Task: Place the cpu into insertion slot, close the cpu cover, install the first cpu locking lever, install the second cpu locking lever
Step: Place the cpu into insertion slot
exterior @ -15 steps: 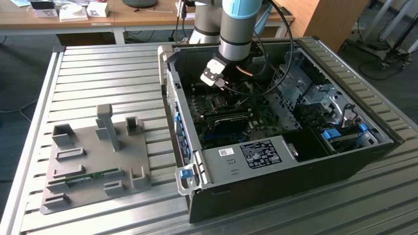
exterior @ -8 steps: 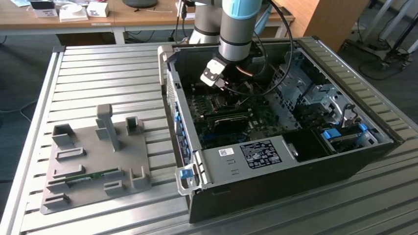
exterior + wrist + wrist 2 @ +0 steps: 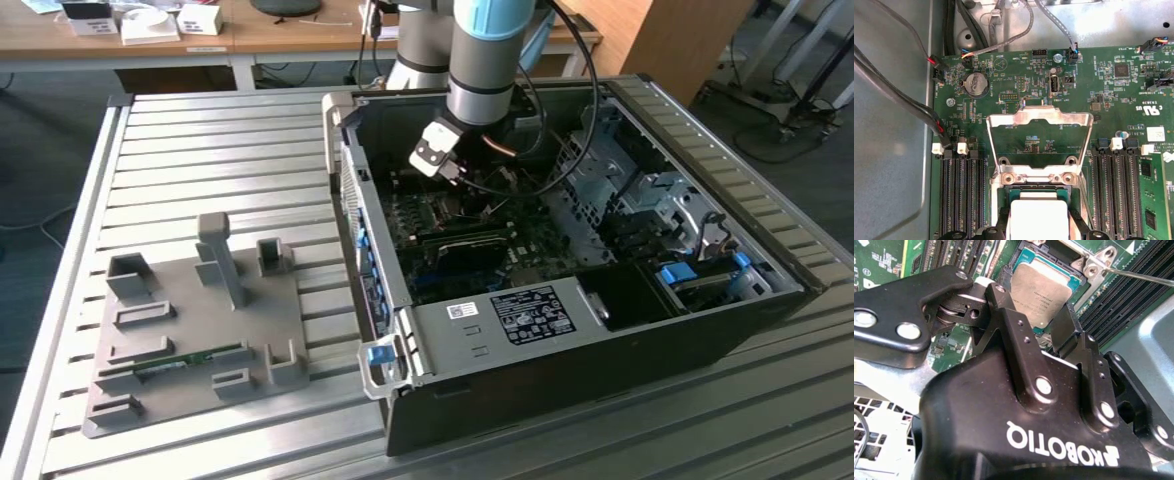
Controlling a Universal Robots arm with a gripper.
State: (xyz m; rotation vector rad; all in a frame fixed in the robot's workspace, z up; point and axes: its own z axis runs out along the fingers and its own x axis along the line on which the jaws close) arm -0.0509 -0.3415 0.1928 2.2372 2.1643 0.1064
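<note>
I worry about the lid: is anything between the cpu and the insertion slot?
Nothing visible: the cpu cover stands open, clear of the insertion slot, and the cpu, at the gripper, lies right at it.

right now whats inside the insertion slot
The cpu lies in the insertion slot, its silver top showing, with the cpu cover standing open. The socket floor beneath it is covered.

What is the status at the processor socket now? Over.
Tool at small silver-grey square cpu, at dark square insertion slot. Thin silvery metal cpu cover hinged up, open. No obstruction seen.
</note>
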